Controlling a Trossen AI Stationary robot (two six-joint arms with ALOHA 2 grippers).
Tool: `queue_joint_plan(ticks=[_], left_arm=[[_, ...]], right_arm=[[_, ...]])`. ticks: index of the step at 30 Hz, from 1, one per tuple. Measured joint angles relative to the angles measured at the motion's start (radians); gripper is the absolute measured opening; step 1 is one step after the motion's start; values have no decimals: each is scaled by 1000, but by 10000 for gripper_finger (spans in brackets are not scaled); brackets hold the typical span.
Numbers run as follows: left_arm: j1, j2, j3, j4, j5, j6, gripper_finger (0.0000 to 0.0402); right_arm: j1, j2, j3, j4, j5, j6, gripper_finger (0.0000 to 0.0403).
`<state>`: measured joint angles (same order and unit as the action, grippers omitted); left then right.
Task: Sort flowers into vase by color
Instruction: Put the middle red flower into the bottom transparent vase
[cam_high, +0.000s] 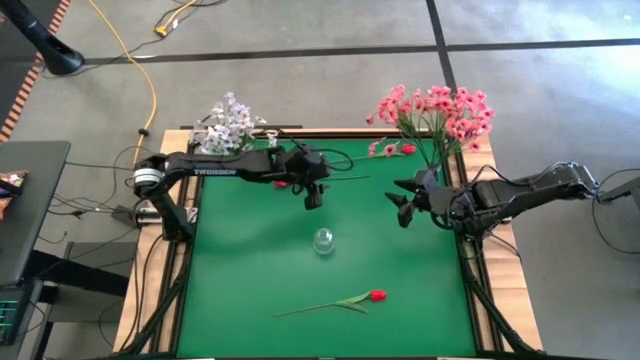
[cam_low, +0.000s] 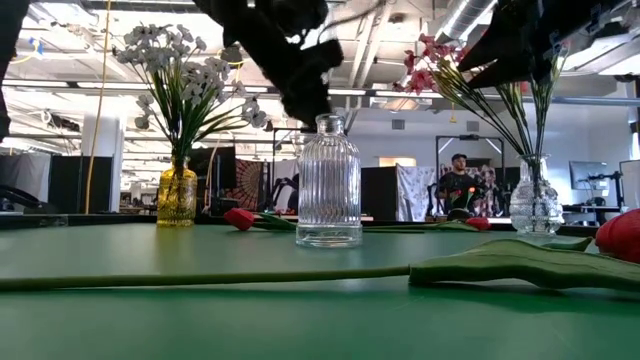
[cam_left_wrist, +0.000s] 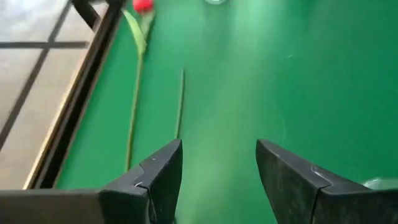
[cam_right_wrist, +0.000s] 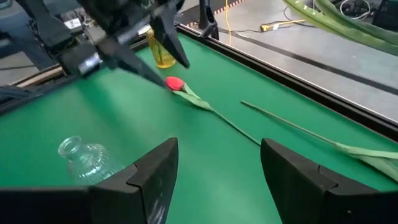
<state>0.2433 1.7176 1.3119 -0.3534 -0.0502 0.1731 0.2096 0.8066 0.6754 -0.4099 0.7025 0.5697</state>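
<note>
A clear ribbed glass vase (cam_high: 323, 240) (cam_low: 328, 180) stands empty mid-table. One red-bud flower (cam_high: 377, 295) lies on its side near the front edge. A second red bud (cam_right_wrist: 174, 83) lies near the far edge, just beyond my left gripper. A third red bud (cam_high: 408, 148) (cam_left_wrist: 143, 5) lies at the far right. Whitish-lavender flowers stand in a yellow vase (cam_low: 177, 195) at the far left. Pink sprays (cam_high: 440, 110) fill a clear vase at the far right. My left gripper (cam_high: 313, 198) (cam_left_wrist: 219, 146) hangs open above the table, beyond the ribbed vase. My right gripper (cam_high: 400, 205) (cam_right_wrist: 219, 143) is open in the air.
The green mat (cam_high: 250, 270) is framed by a wooden border (cam_high: 500, 300). Long green stems (cam_right_wrist: 298, 127) and a leaf (cam_right_wrist: 367, 152) lie flat along the far side between the two grippers. Open mat lies left and right of the ribbed vase.
</note>
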Motion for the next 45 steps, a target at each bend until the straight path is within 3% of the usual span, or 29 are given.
queue_joint_plan(ticks=[4, 11, 15, 21, 25, 36, 45], left_arm=[[-16, 74, 89, -131, -33, 41, 192], [-1, 290, 347, -356, -61, 65, 192], [48, 379, 434, -396, 3, 102, 192], [101, 479, 439, -404, 26, 154, 192], [122, 507, 440, -388, -11, 189, 192], [174, 511, 425, -353, 24, 238, 192], [189, 511, 422, -435, 11, 274, 192]], right_arm=[[-4, 8, 0, 5, 1, 17, 256], [-17, 50, -1, 33, -2, 33, 256], [-16, 81, -1, 60, -8, 36, 256], [-14, 118, -1, 81, -28, 83, 256], [-14, 131, -1, 94, -34, 86, 256], [-15, 129, -1, 99, -47, 88, 256], [-15, 129, -1, 99, -47, 84, 256]])
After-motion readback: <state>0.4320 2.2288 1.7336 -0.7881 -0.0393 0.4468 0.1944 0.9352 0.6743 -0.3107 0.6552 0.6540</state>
